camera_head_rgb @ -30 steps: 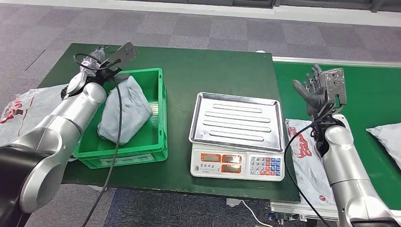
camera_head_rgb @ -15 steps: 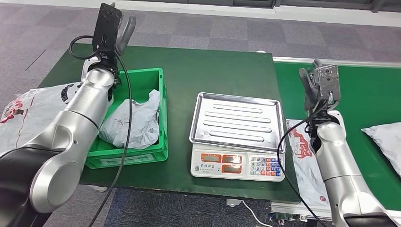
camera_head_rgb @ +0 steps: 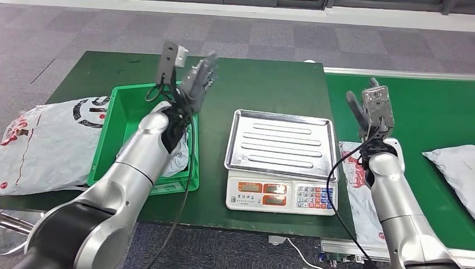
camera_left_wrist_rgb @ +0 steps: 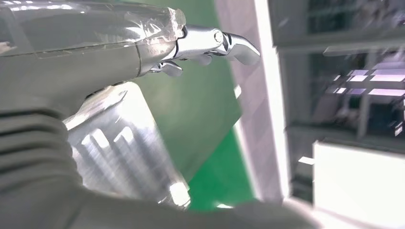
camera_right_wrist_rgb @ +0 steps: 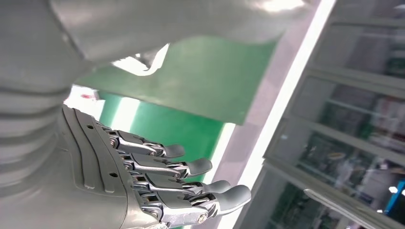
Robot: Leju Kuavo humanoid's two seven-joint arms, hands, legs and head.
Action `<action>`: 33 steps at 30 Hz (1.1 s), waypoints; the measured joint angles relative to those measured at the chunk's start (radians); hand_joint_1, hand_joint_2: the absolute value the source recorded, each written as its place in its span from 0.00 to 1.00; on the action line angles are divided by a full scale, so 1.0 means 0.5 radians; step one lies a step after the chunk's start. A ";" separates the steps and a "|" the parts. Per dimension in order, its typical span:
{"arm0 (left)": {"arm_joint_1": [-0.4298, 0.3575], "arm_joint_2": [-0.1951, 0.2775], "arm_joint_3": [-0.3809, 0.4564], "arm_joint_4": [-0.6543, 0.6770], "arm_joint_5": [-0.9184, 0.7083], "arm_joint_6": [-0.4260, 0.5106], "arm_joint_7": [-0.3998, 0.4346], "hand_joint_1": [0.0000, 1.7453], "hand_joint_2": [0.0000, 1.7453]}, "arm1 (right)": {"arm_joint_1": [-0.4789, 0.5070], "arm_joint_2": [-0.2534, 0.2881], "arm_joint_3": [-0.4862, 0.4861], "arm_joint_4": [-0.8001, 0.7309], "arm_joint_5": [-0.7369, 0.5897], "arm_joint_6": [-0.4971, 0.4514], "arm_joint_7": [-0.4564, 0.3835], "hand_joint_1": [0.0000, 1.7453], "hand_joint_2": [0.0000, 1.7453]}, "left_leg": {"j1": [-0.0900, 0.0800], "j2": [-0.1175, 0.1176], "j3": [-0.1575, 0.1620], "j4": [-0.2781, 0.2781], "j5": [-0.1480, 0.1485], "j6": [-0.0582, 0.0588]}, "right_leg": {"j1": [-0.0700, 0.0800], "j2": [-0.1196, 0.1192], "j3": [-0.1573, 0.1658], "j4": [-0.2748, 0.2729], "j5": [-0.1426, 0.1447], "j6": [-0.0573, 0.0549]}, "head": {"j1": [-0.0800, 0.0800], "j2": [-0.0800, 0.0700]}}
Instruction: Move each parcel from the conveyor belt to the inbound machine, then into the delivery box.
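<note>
Floor: I see grey and purple carpet squares [camera_head_rgb: 269, 28] from 10 to 2 o'clock.
Table: my green table top [camera_head_rgb: 257, 84] sits in the middle, with a dark edge.
Wall strip: a white strip [camera_head_rgb: 280, 10] runs along 12 o'clock.
Windows: my wrist views show glass panes [camera_right_wrist_rgb: 353, 95] and bright lights [camera_left_wrist_rgb: 367, 81], all blurry.
</note>
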 joint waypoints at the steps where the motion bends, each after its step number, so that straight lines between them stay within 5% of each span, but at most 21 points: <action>1: 0.029 -0.012 -0.050 0.002 0.010 0.011 -0.003 0.00 1.00 | 0.022 0.002 0.000 -0.004 0.028 -0.014 0.007 0.00 1.00 | 0.000 -0.002 0.000 0.000 0.000 0.000 | 0.000 -0.001 0.001 0.000 -0.001 0.000 | 0.000 0.000; 12: 0.109 -0.046 -0.273 0.007 0.053 0.061 -0.017 0.00 1.00 | 0.130 0.009 0.000 -0.027 0.138 -0.072 0.039 0.00 1.00 | 0.000 0.003 0.000 0.000 0.000 0.000 | 0.000 0.002 -0.001 0.000 -0.001 0.000 | 0.000 0.000; 19: 0.175 -0.043 -0.462 0.023 -0.057 0.387 -0.285 0.00 1.00 | 0.409 -0.058 -0.001 -0.037 0.430 -0.310 -0.013 0.00 1.00 | 0.000 -0.001 0.000 0.000 -0.004 0.000 | 0.000 0.000 0.001 -0.001 -0.004 0.003 | 0.000 0.000; 33: 0.274 0.073 -0.494 0.043 0.018 0.732 -0.451 0.00 1.00 | 0.653 -0.132 -0.002 0.121 0.715 -0.473 0.104 0.00 1.00 | 0.000 0.003 0.000 0.000 -0.007 0.000 | 0.000 0.003 0.001 -0.001 -0.005 0.003 | 0.000 0.000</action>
